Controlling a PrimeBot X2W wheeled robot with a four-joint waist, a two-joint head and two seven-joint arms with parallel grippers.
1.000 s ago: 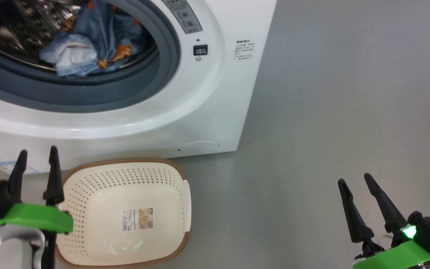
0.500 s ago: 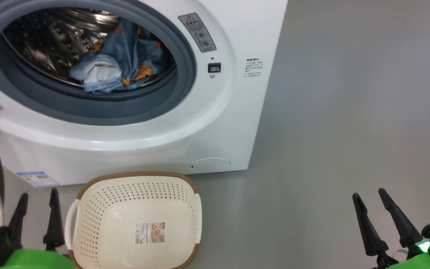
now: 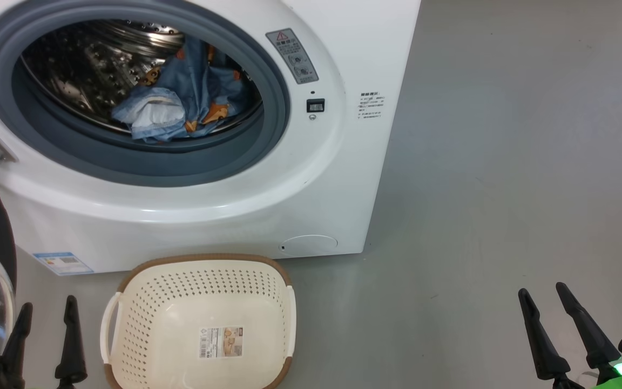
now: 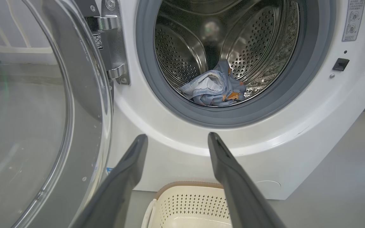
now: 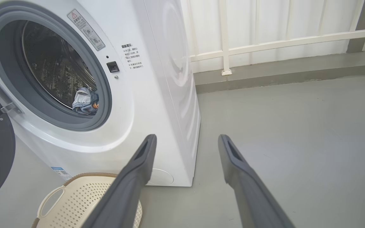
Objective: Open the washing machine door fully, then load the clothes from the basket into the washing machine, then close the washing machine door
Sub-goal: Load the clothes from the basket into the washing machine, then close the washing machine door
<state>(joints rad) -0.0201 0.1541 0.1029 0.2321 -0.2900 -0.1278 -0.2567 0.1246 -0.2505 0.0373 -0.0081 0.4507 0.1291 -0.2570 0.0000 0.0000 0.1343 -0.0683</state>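
Item 1, your left gripper [image 3: 47, 303]: lower left, jaws moderately apart, gripping nothing, just left of the basket [image 3: 203, 259].
Item 2, your right gripper [image 3: 541, 289]: lower right over the grey floor [image 3: 494, 162], jaws likewise apart, well clear of the basket.
Item 3, basket: on the floor just before the washing machine [image 3: 268, 205], with a label sticker [image 3: 221, 341] on its bottom.
Item 4, washing machine door [image 4: 90, 95]: swung open at your left.
Item 5, clothes [image 3: 176, 111]: inside the drum [image 4: 249, 41], well beyond both jaws.
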